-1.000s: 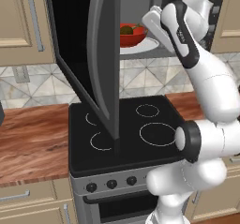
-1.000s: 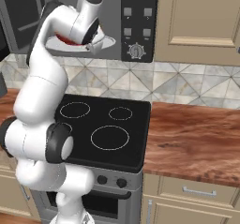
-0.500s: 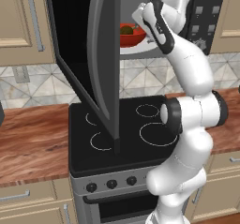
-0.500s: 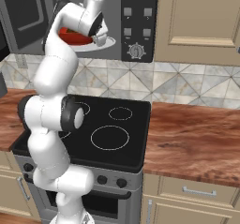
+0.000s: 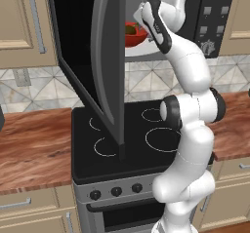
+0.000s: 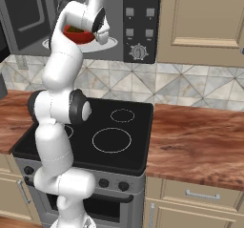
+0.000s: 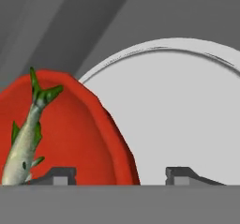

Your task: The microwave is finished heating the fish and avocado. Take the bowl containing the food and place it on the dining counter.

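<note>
red glossy bowl (image 7: 70, 129) sits on the microwave's white round turntable (image 7: 187, 106), silver-grey fish (image 7: 26, 138) inside. the gripper (image 7: 121, 175) straddles its rim, jaws still apart, gripping nothing; a shallow pinch could tip it.

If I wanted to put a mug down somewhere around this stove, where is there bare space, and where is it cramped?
The wood counter right of the stove lies bare, as does the counter on its left. The stove's burners are free too, though the open microwave door hangs above them. Inside the microwave it is crowded: bowl, turntable and gripper.
</note>
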Motion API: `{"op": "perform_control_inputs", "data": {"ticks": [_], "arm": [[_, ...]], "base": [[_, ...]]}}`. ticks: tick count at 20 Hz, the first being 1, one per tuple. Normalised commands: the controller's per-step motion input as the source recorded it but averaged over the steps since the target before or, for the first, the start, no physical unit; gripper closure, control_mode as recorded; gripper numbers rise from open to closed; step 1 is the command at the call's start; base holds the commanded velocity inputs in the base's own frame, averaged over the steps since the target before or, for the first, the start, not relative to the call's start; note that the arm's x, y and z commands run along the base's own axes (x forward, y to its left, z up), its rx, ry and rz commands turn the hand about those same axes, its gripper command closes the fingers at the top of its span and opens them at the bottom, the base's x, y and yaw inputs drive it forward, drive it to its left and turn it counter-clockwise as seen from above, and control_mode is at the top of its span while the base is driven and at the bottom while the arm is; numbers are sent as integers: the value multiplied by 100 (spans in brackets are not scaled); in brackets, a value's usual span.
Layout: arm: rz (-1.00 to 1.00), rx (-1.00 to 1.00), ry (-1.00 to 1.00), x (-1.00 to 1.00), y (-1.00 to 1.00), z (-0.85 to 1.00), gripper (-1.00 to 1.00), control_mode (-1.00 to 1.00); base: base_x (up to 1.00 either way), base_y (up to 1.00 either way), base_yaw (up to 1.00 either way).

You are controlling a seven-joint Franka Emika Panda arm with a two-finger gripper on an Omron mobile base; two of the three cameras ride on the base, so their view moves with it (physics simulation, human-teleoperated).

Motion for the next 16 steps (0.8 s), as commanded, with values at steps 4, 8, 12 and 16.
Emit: {"op": "perform_control_inputs", "data": {"ticks": [4, 8, 12, 16], "arm": [[-4, 0, 0, 3, 0, -24, 100, -100], [-1, 0, 0, 0, 0, -1, 100, -100], [0, 0, -2, -24, 0, 0, 100, -100], [0, 0, -14, -72, 0, 0, 100, -100]], "base": [[0, 0, 0], [0, 0, 0], [0, 0, 0], [0, 0, 0]]}}
